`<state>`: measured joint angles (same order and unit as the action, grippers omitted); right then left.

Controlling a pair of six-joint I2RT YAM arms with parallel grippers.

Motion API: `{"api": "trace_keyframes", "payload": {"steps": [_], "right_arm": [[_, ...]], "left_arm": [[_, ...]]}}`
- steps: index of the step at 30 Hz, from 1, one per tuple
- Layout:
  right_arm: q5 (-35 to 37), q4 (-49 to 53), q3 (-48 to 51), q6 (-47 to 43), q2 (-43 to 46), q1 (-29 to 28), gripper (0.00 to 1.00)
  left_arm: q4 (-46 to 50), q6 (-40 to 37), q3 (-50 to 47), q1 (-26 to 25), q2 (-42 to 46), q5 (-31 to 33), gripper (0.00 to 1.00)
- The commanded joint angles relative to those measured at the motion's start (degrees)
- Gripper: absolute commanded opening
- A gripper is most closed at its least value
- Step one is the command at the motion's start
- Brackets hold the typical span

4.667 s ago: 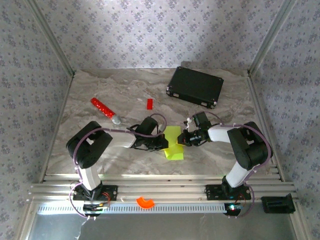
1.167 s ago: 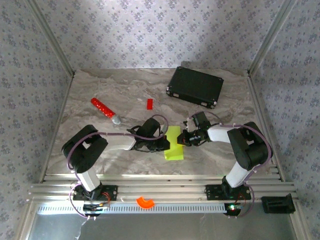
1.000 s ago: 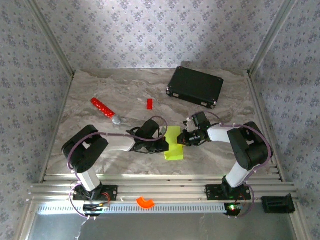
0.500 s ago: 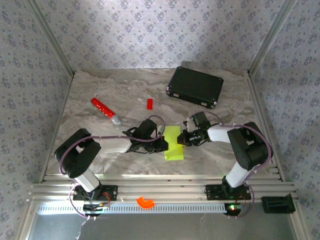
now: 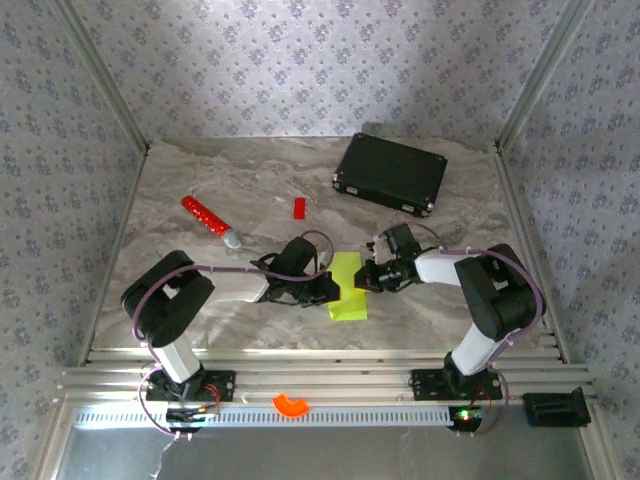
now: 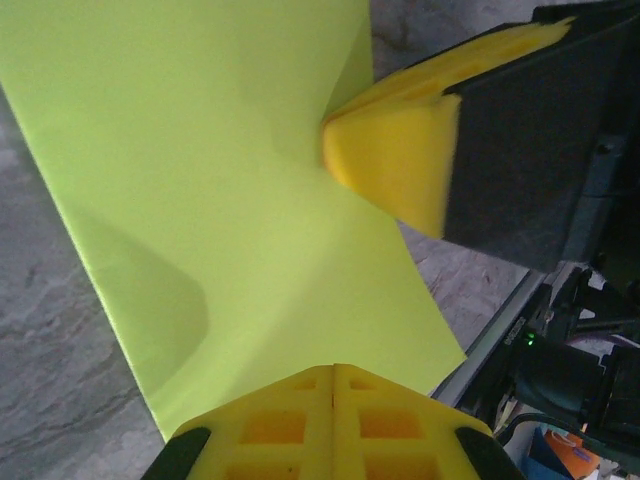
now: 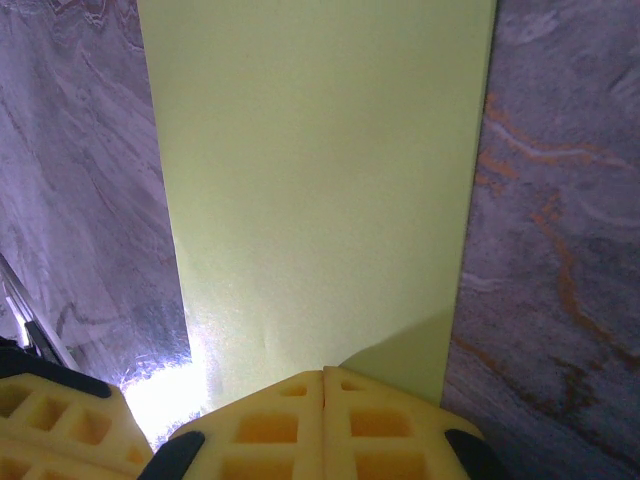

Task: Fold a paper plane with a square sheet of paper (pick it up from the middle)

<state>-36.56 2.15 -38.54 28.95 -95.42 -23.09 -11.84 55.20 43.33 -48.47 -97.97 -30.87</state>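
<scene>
The square sheet of paper [image 5: 347, 286] lies on the marble table, folded into a narrow lime rectangle. It is broad in the left wrist view [image 6: 220, 190] and the right wrist view [image 7: 320, 170]. My left gripper [image 5: 328, 290] is shut, its yellow tips [image 6: 333, 372] pinching the paper's left edge. From the other side, my right gripper [image 5: 363, 278] is also shut, its tips [image 7: 322, 374] down on the right edge. The right fingers [image 6: 400, 165] press into the paper in the left wrist view. The left gripper has the paper between its fingers.
A black case [image 5: 390, 172] sits at the back right. A small red block [image 5: 298, 207] and a red stick [image 5: 208, 218] lie behind the left arm. An orange ring piece [image 5: 291, 404] rests on the front rail. The table's front edge [image 5: 320, 350] is close in front of the paper.
The paper's skewed lower flap from several seconds ago now lines up as one neat strip. Over the last second the left arm's elbow shifted slightly, and both grippers stayed shut at the paper's edges.
</scene>
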Motion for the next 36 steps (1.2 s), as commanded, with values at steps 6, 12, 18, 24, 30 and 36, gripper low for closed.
{"api": "trace_keyframes", "payload": {"steps": [6, 12, 18, 24, 30, 36], "right_arm": [[13.0, 7.8, 2.5, -0.5, -4.0, 0.1, 0.0], [13.0, 7.9, 2.5, -0.4, -4.1, 0.1, 0.0], [13.0, 8.0, 2.4, -0.4, -4.2, 0.1, 0.0], [13.2, 8.1, 2.3, -0.4, -4.2, 0.1, 0.0], [13.2, 8.3, 2.2, -0.4, -4.3, 0.0, 0.0], [13.1, 8.3, 2.1, -0.5, -4.3, 0.0, 0.0]], "left_arm": [[-2.5, -0.7, -5.6, 0.3, -4.0, -3.6, 0.0], [2.2, -3.9, -8.8, 0.4, -3.7, -0.7, 0.0], [9.3, -6.7, -6.7, 0.3, 1.6, 2.2, 0.0], [10.6, -6.3, -1.2, 0.0, 4.9, 3.3, 0.0], [4.1, -3.4, 2.4, -0.6, 2.1, -0.2, 0.0], [0.8, -2.0, 1.5, -1.5, -3.0, -2.4, 0.0]]}}
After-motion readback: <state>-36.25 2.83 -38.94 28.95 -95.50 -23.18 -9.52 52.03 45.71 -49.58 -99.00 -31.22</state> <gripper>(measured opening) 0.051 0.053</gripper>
